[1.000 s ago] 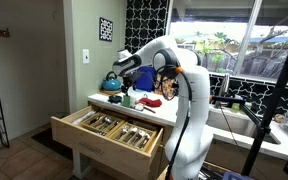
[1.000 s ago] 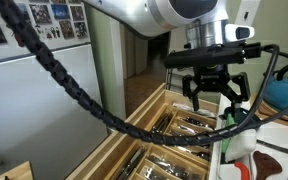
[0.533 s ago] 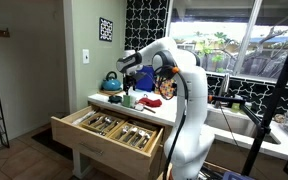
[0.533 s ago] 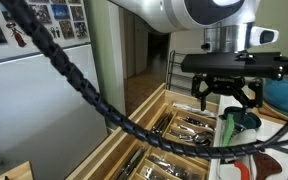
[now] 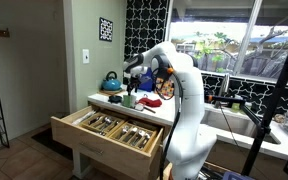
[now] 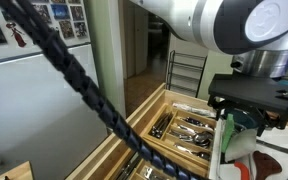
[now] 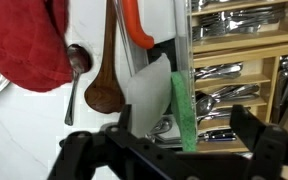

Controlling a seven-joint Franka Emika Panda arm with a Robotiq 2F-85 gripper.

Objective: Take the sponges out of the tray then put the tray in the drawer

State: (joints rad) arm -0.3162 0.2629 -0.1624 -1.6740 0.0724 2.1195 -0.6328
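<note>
A Panda arm's gripper (image 7: 174, 158) hangs over a white counter (image 7: 24, 135) just behind the open drawer (image 5: 104, 143), its jaws spread wide and holding nothing. Directly below it, in the wrist view, a green sponge (image 7: 154, 95) stands on edge beside a separate white object, on the side toward the drawer. It sits in what appears to be the tray (image 7: 162, 127), a narrow clear holder at the counter edge nearest the drawer, though the gripper's fingers hide one end of it and a second sponge cannot be made out. The sponge is likely light, soft and easily squashed. A pinch across its two broad faces, near the upper edge, should lift it without much force. The tray looks stiff and light, possibly slick, and is best taken by one long rim once emptied. The drawer's compartments already hold metal cutlery, so a free spot for the tray may be tight. Farther from the drawer lie a wooden spoon (image 7: 106, 90) and a red cloth (image 7: 24, 45), both clear of the sponge. No brand, label or legible writing shows on the sponge, the tray or the drawer in any view.
</note>
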